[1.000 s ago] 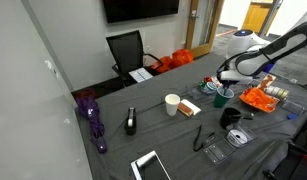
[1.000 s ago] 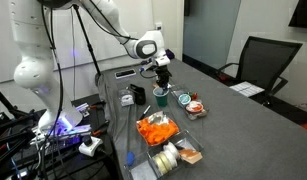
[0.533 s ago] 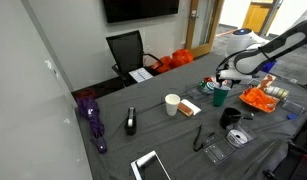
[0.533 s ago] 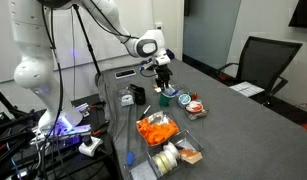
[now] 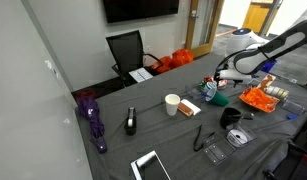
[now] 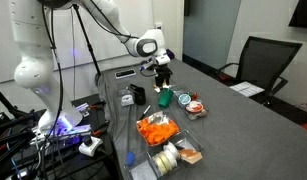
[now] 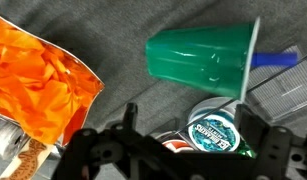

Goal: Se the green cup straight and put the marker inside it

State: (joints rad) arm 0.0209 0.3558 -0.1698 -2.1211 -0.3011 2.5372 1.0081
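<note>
Sideways on the grey table (image 7: 118,30), glossy green cup (image 7: 203,55); pincer (image 7: 178,150) spread wide, empty.

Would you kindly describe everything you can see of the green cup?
The green cup is smooth, glossy plastic, tapered, with a thin lip at its mouth. It lies on its side on the grey table, mouth toward a blue object just beyond its rim. A round tin sits close beside it. Nothing grips it.

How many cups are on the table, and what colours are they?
green cup: 1
white cup: 1
black cup: 1
Total: 3 cups
</note>
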